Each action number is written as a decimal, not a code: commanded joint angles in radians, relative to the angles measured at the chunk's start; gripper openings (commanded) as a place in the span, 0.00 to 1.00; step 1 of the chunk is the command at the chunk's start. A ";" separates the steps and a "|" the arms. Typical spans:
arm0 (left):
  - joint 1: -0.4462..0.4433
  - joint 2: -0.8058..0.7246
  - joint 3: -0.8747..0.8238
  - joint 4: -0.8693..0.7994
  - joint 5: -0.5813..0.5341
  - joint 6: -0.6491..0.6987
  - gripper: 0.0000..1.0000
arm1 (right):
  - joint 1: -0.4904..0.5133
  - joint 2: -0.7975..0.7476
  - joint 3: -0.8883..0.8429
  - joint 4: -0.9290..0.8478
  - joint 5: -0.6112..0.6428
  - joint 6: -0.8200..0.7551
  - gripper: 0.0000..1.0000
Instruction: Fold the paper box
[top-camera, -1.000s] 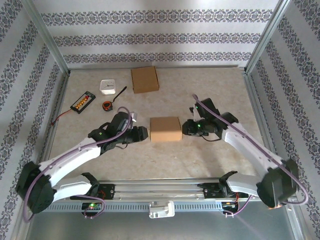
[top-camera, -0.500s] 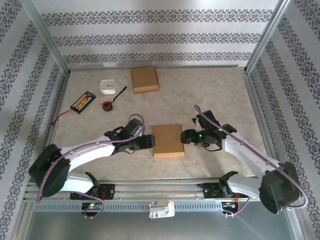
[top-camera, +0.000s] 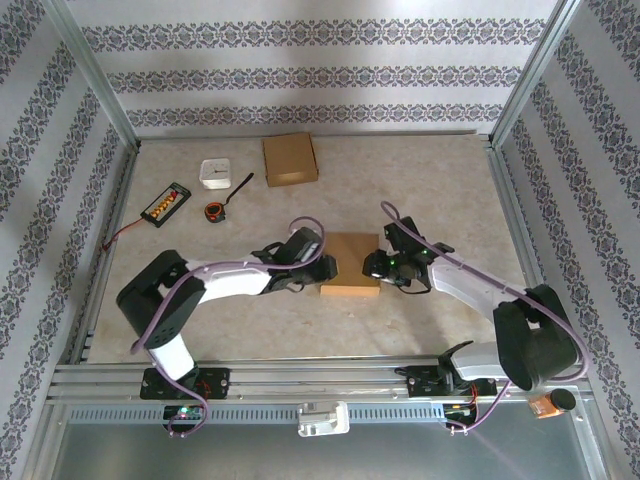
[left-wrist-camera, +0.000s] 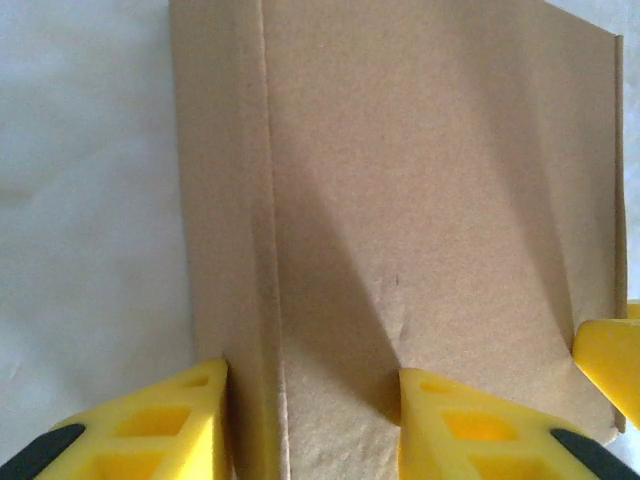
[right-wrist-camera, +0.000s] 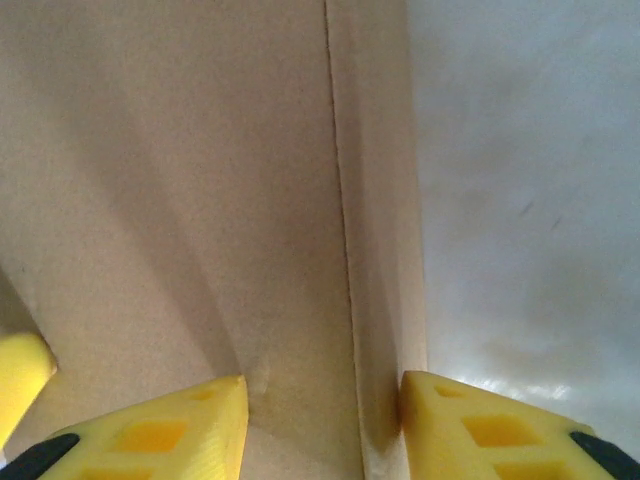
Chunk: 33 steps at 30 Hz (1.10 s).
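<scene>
Marbled table (top-camera: 450, 190); wrist views show left fingers (left-wrist-camera: 150, 430), right fingers (right-wrist-camera: 160, 430) spread, seemingly straddling paper box (top-camera: 352, 262) edges.

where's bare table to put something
Free: back right, between the flat cardboard and right rail; front, between the paper box and near rail. Crowded: back left by the white box and tape roll; centre, where left gripper and right gripper flank the box.

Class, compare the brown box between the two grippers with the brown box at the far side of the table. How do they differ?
The middle box has the left gripper and the right gripper at its sides; the far box stands alone, untouched. The middle box sits mid-table; the far box lies near the back wall. Both are plain brown cardboard, squarish and similar in size.
</scene>
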 joint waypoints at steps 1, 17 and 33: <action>-0.016 0.151 0.114 0.121 0.037 0.048 0.36 | -0.036 0.125 0.064 0.122 -0.041 -0.035 0.43; 0.188 0.792 1.049 0.064 -0.138 0.200 0.31 | -0.187 0.852 0.926 0.102 -0.057 -0.161 0.46; 0.260 0.783 1.273 -0.141 -0.175 0.292 0.57 | -0.225 0.818 1.194 -0.062 -0.024 -0.190 0.77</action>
